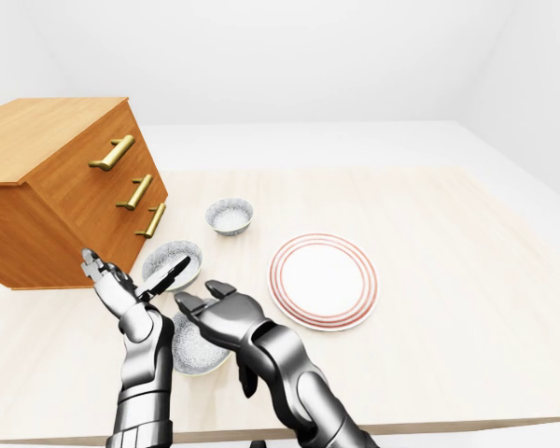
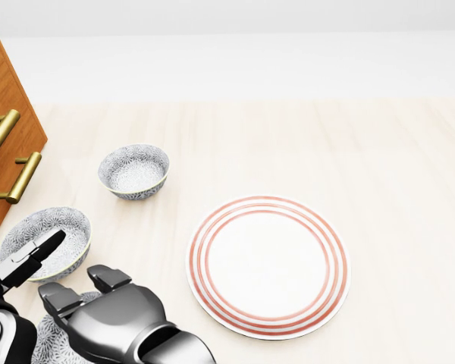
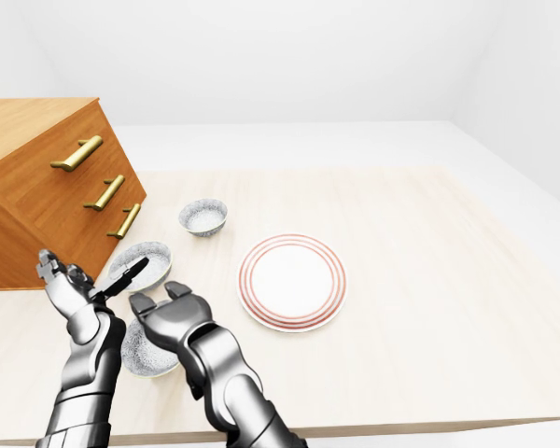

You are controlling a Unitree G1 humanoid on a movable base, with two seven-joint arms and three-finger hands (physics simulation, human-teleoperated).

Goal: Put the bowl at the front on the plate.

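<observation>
- Left-eye view shows my right hand over the front bowl, the one nearest the bottom edge. The fingers are spread apart and hold nothing. I can't tell if they touch the bowl.
- My left hand is wide open and empty too. One dark finger points at the middle bowl, just beside its rim.
- The plate sits to the right of the bowls with nothing on it.
- My big hand hides most of the front bowl. I might close my fingers in the wrong spot and miss it.
- If I pinch only the thin rim, I think the round, smooth bowl could tip or slip out.
- If I press down too hard, the bowl might skid toward the table edge, which is near it, and fall off.
- My left finger could bump the middle bowl and shove it into the front one.
- On the way over, I could hit the plate's rim and push it, or let go too high so the bowl bangs down.
- The far bowl is well apart, so I don't worry about it.
</observation>
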